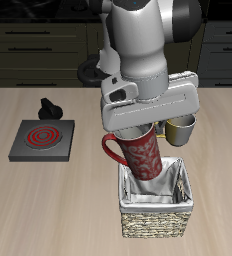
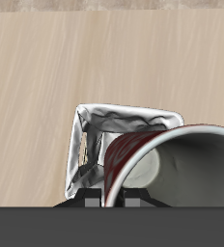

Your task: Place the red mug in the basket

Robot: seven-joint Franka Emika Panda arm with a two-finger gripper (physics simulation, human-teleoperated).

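The gripper (image 1: 138,120) grasped the tilted red mug (image 1: 140,152) over the basket (image 1: 158,222); lowering it centred, clear of the far rim, was advisable before release.

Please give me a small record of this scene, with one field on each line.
held object: red mug, tilted, above the basket
target: basket, cloth-lined, no mug in it
gripper: fingers visible; seems shut on the mug's rim
other items: olive-yellow mug behind the basket; stove burner plate; dark moka pot
task status: mug not released
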